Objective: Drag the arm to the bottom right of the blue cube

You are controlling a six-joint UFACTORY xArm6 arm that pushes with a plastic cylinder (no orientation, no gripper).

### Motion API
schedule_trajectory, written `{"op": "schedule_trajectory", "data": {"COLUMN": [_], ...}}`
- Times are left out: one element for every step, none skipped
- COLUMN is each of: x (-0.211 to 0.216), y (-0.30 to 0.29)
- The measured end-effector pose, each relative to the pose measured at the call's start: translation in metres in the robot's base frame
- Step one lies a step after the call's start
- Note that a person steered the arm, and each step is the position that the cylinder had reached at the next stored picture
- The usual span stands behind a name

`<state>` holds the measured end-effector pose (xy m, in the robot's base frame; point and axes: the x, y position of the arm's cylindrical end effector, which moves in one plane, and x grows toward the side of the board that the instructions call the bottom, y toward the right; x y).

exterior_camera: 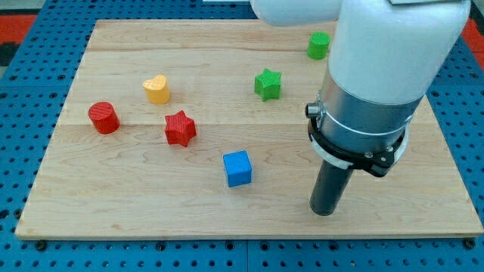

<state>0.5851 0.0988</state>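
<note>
**Inspector:** Blue cube (pixel 237 168) — location and handling?

**Operator:** It sat low on the counter (pixel 113 204), centre. I judged it light, rigid and easily slid; no hold was needed. My end effector was a bare rod, holding nothing. My tip (pixel 324 212) stood to the cube's lower right, apart.

**Inspector:** Count?

**Operator:** One blue cube, red star (pixel 180 128), red cylinder (pixel 103 118), yellow heart (pixel 156 89), green star (pixel 268 84), green cylinder (pixel 318 45).
</note>
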Motion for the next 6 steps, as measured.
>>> {"op": "schedule_trajectory", "data": {"x": [0.0,0.0,0.0,0.0,0.003,0.011], "y": [0.0,0.0,0.0,0.0,0.0,0.0]}}
